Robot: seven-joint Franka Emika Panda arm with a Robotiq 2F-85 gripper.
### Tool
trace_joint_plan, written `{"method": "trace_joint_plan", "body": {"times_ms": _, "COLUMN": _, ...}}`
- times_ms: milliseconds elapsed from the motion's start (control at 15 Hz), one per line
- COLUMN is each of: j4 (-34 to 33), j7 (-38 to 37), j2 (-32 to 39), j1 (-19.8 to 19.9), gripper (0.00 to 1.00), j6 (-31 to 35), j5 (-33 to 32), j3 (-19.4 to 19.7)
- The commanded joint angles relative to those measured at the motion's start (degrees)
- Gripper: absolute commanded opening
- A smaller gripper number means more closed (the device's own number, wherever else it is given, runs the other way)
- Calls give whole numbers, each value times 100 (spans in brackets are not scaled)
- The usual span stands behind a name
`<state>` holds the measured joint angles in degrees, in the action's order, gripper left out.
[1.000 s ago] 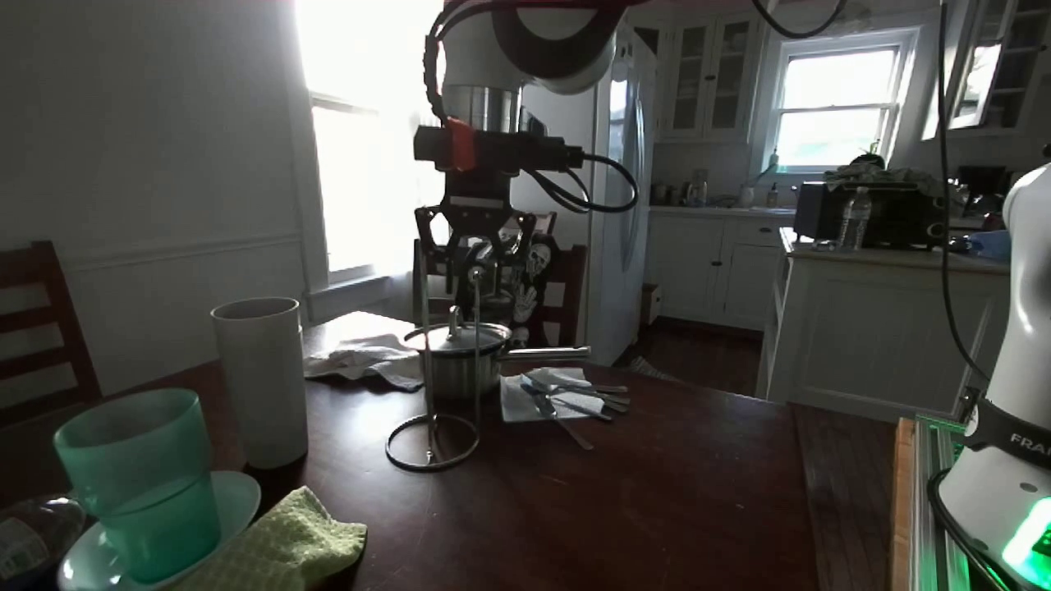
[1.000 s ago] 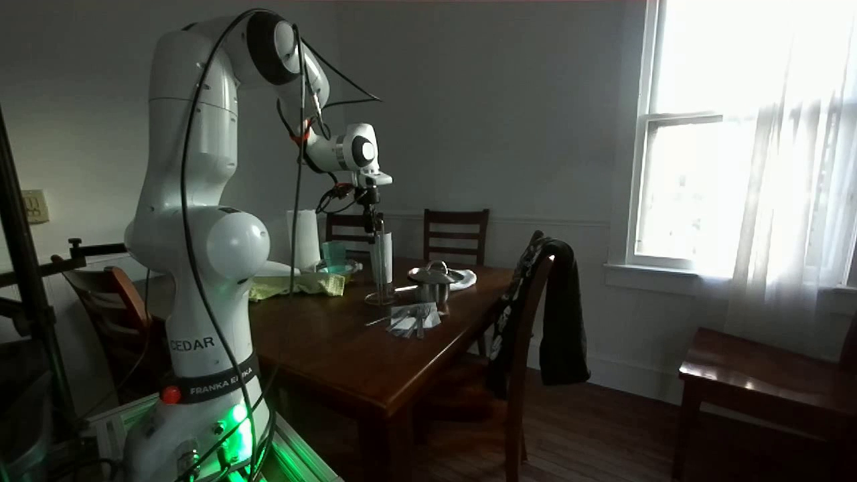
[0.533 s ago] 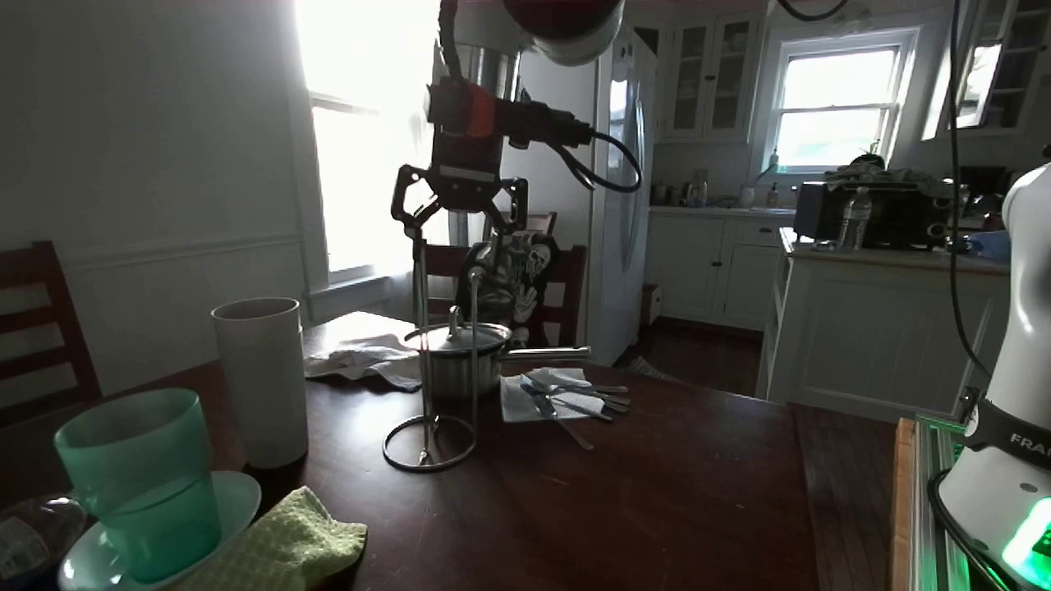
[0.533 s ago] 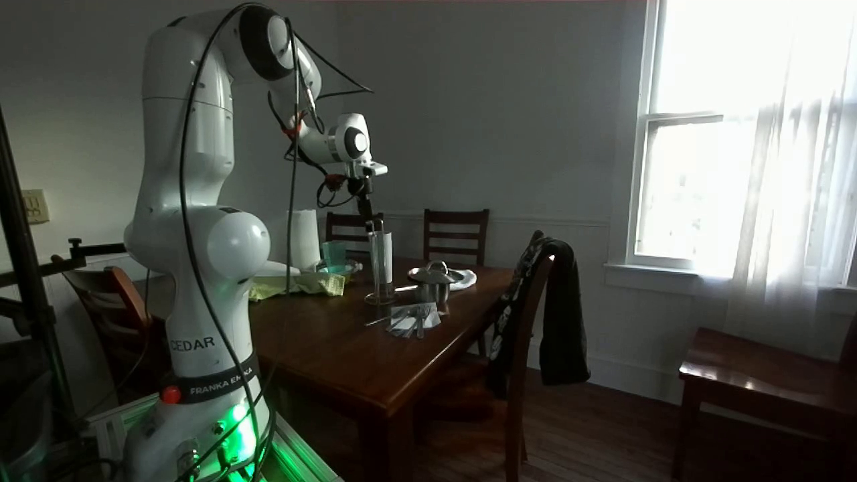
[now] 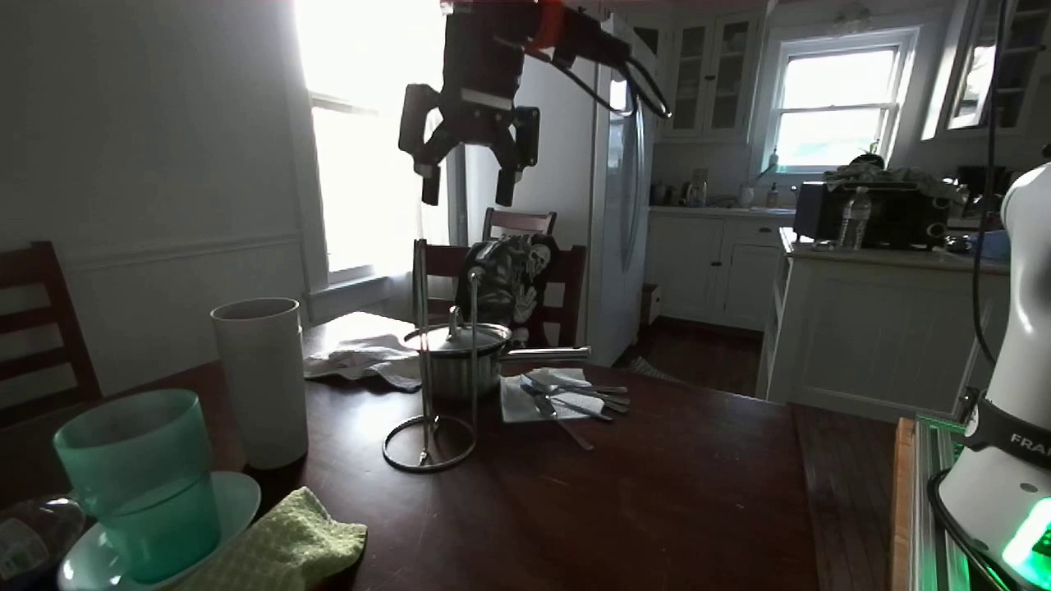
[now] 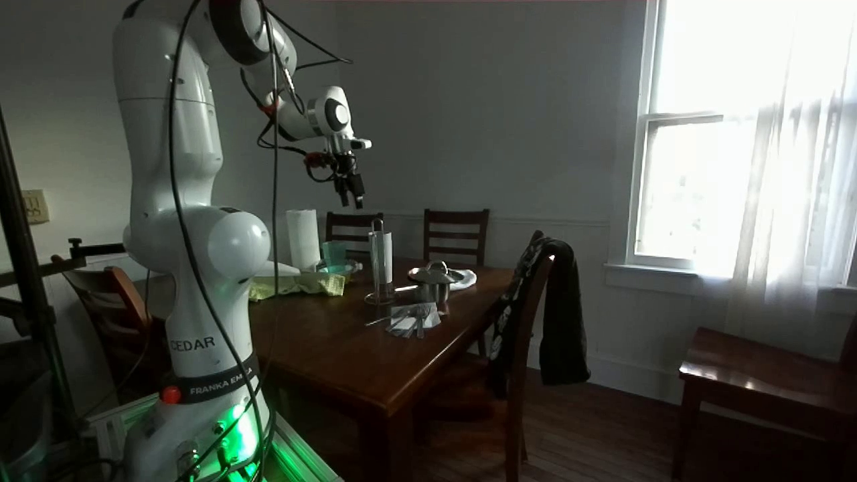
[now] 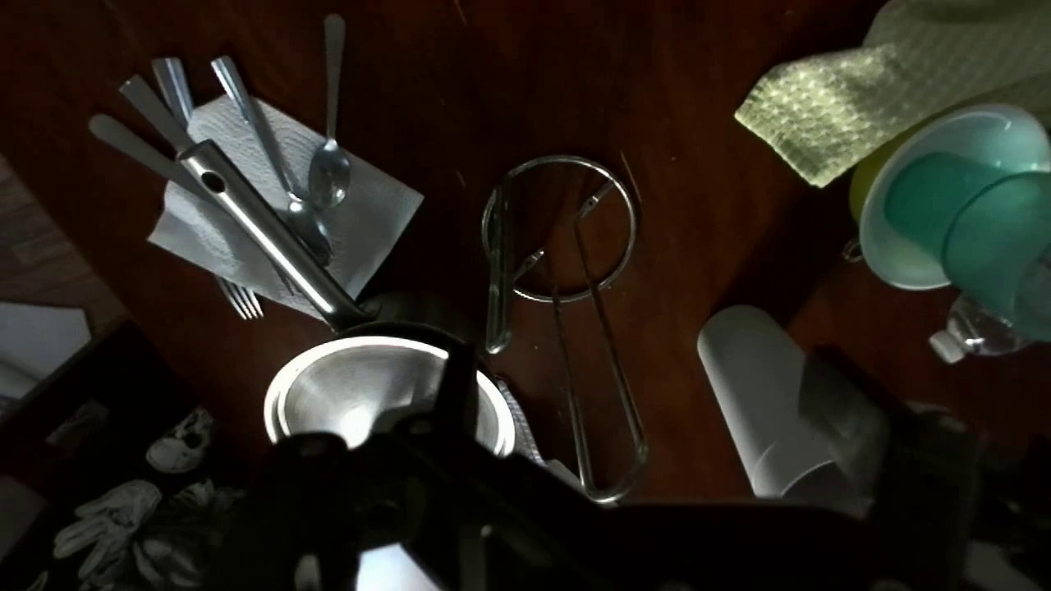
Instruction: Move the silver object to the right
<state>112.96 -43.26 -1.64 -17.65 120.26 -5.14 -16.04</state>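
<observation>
While both exterior views show the silver wire stand (image 5: 425, 361) upright on the desk (image 5: 657, 492), only the wrist view lets us look down into its ring base; there we also catch the tines of a fork (image 7: 240, 301) poking past the edge of a white napkin (image 7: 374, 205). In both exterior views we see the gripper (image 5: 467, 199) higher than the stand and apart from it, its two fingers (image 5: 430, 189) spread with a clear gap between them. In an exterior view we also get most of the arm (image 6: 191, 154) and a white roll (image 6: 303, 239) standing upright near the green cup (image 6: 333, 253). In an exterior view the stand's rods pass before the lidded pot (image 5: 452, 373), its base between a white canister (image 5: 261, 382) and the napkin.

The desk is dark reddish wood with a pale glare across part of it. We find a yellow-green cloth (image 5: 304, 533) on it and a pale dish (image 5: 242, 492) bearing the cup. Around it stand wooden chairs (image 6: 456, 216); one has a dark printed jacket (image 5: 501, 283) over its back. Daylight comes through windows (image 5: 361, 148), a sheer curtain (image 6: 770, 201) hanging over one, and beyond a refrigerator (image 5: 616, 283) we make out white kitchen cabinets (image 5: 690, 254).
</observation>
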Motion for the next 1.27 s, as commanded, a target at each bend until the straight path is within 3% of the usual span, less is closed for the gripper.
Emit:
{"method": "trace_joint_plan", "body": {"times_ms": 0, "j4": -213, "j7": 712, "j2": -469, "j1": -68, "gripper": 100, "j6": -805, "j5": -269, "j3": -218}}
{"method": "trace_joint_plan", "body": {"times_ms": 400, "j4": -673, "j7": 1575, "j2": -872, "j1": -96, "gripper": 100, "j6": -1797, "j5": -623, "j3": -599}}
{"method": "trace_joint_plan", "body": {"times_ms": 467, "j4": -575, "j7": 1306, "j2": -772, "j1": -43, "gripper": 100, "j6": -1557, "j5": -446, "j3": -599}}
{"method": "trace_joint_plan", "body": {"times_ms": 1200, "j4": -590, "j7": 1321, "j2": -743, "j1": -27, "gripper": 100, "j6": -1593, "j5": -455, "j3": -622}}
